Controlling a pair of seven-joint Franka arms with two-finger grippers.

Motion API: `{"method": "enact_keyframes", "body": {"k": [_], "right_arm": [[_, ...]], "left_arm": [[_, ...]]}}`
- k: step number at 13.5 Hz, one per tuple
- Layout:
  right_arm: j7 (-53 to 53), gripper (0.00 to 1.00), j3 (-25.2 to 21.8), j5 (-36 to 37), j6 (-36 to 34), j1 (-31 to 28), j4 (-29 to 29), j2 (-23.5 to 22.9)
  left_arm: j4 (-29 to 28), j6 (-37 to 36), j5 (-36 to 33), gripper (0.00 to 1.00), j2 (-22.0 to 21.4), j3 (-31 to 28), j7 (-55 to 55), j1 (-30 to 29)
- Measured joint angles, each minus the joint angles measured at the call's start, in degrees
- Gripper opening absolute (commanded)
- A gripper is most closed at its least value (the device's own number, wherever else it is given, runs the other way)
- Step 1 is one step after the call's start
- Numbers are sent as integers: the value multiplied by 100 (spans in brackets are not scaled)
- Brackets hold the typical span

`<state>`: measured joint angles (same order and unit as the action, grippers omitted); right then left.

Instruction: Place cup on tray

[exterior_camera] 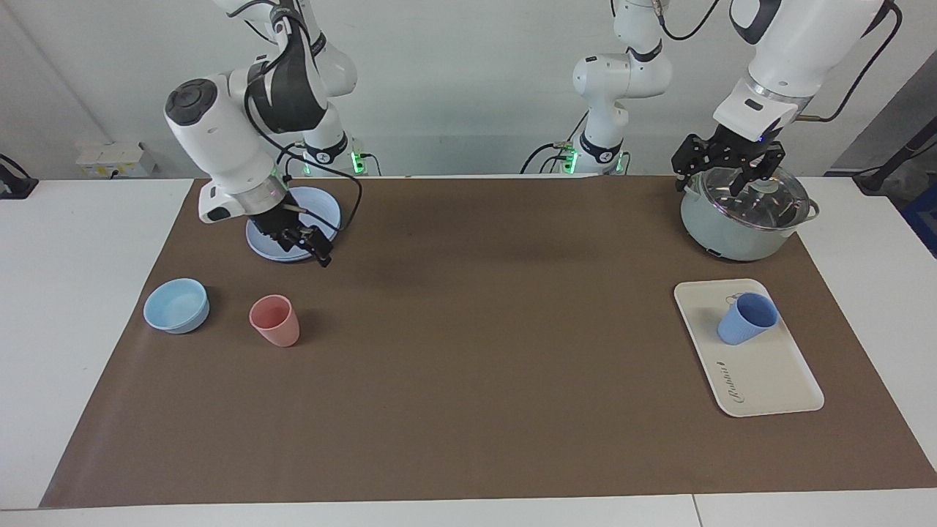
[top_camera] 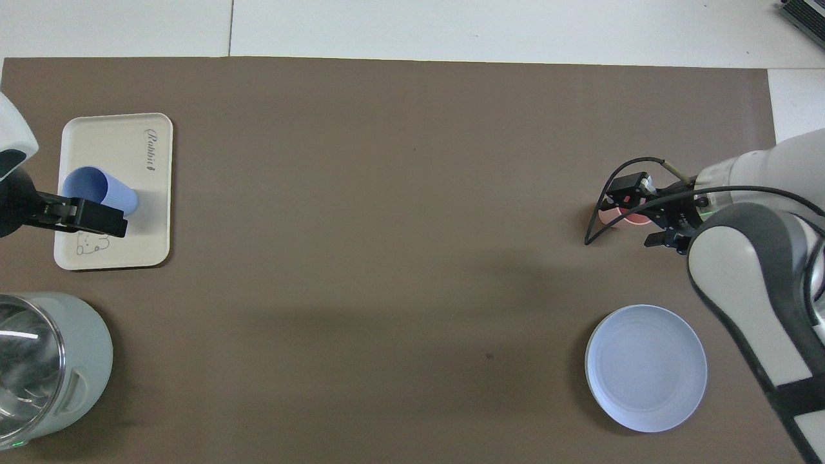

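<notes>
The cup (exterior_camera: 747, 318) is standing upright on the tray (exterior_camera: 768, 380), toward the left arm's end of the table (exterior_camera: 468, 380). The left gripper (exterior_camera: 728, 165) is hanging empty high over the table, its fingers spread apart, the cup clear of it. The right gripper (exterior_camera: 304, 241) is hovering empty over the table, fingers apart, with the pink tumbler (exterior_camera: 275, 320) and light-blue bowl (exterior_camera: 176, 305) nearby on the table.

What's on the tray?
The blue cup stands upright on the tray, near its robot-side end. The bear drawing and lettering show; the surface under the cup is covered.
</notes>
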<state>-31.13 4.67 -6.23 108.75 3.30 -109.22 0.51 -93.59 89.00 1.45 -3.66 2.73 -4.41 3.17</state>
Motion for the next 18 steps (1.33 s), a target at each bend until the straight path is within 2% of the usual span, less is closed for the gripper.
{"method": "enact_keyframes", "body": {"k": [4, 7, 12, 18], "right_arm": [[930, 100, -8, 566, -1029, 165, 933, 51], [1393, 100, -65, 945, -1496, 145, 1418, 50], [1670, 100, -119, 983, -1832, -74, 1817, 83], [1672, 100, -124, 876, -2393, -266, 1739, 380]], "left_arm": [[0, -71, -22, 100, 0, -10, -353, -1], [-10, -70, -22, 100, 1, -19, -126, -6], [-24, -70, -22, 100, 5, -19, -85, -7], [-24, -70, -22, 100, 5, -19, -71, -7]]}}
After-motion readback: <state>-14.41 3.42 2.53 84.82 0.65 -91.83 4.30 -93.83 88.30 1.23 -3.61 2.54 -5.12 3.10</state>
